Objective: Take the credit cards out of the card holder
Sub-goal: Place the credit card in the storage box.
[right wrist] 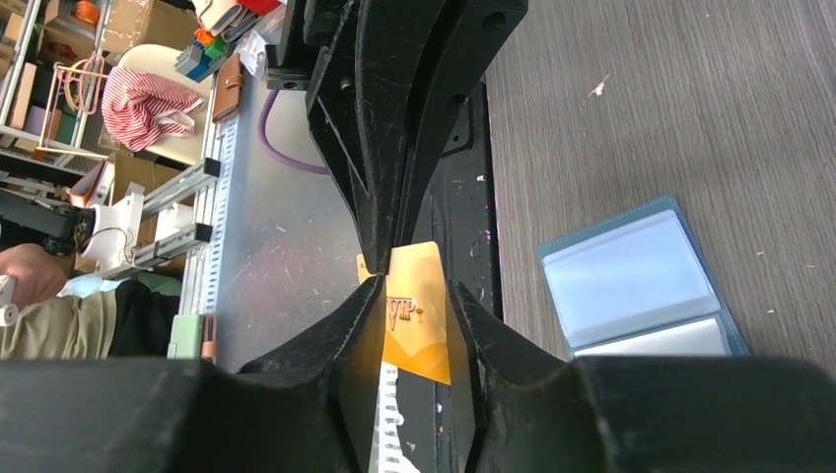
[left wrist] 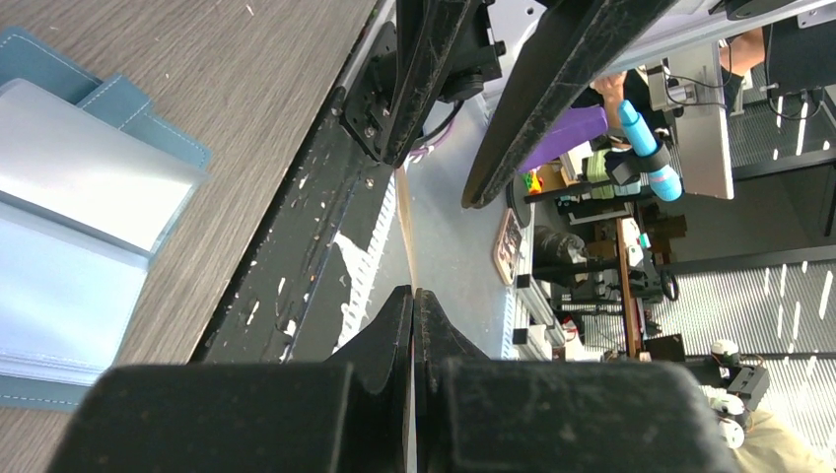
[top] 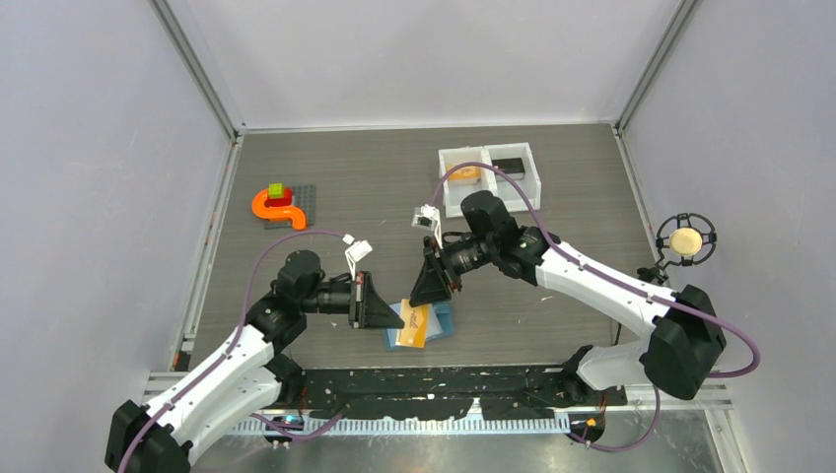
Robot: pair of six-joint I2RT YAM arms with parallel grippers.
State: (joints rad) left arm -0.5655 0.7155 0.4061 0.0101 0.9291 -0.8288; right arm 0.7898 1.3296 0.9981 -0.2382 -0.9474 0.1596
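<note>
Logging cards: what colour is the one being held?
Orange-yellow with reddish lettering, that card; right wrist view shows it best.

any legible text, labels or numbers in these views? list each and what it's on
"VIP": on the orange-yellow card, right wrist view.
Dark card in the white tray: any markings are too small to read.
Card holder: no text visible on its pockets.
Nothing else is legible.

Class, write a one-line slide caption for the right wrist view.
Left gripper pinches the orange card inside the open right gripper; blue card holder lies open on the table.
</note>
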